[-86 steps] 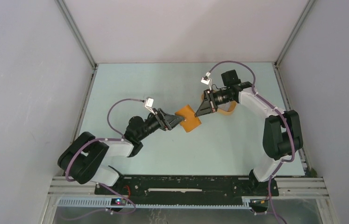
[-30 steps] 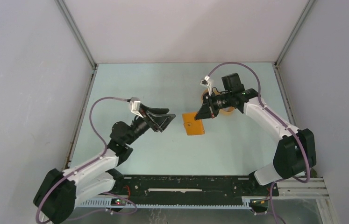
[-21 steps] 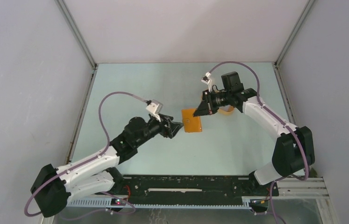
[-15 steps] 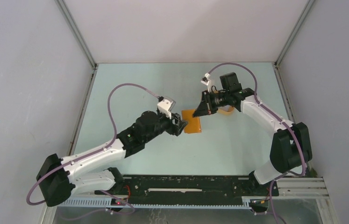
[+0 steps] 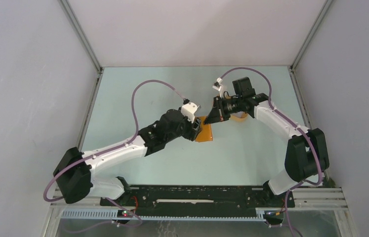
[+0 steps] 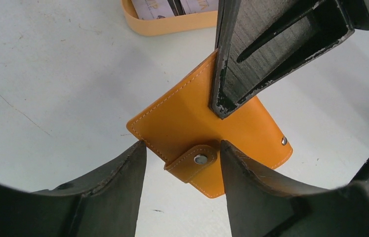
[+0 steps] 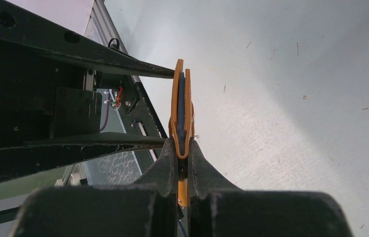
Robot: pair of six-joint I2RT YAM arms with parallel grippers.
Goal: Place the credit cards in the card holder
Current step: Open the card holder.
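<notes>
Our right claw (image 7: 182, 157) is clenched on one edge of the flat orange-brown leather folding card holder (image 6: 187, 118). It holds it on edge over the middle of the pale blue-green table (image 6: 49, 74). The low corner hangs clear of the table. The two leaves lie folded together, a little apart at the free end. The closing tab with its small metal snap (image 6: 200, 159) wraps over the near edge, and we cannot tell whether it is fastened.

A second ago our left arm was drawn back to the left, a little apart from the card holder, which has barely moved since. That arm has now swung in, and our left claw (image 6: 182, 147) stands released, with one finger (image 6: 123, 168) on each side of the tab corner. The fingers are just beside the leather and are not gripping it.

We judge that both arms are now placed to open the card holder, one bracing it and the other working the tab, and that no card goes in until it is open. The pale credit cards (image 6: 199, 5) lie beyond it in the orange rimmed tray (image 6: 172, 25), touched by neither claw.
</notes>
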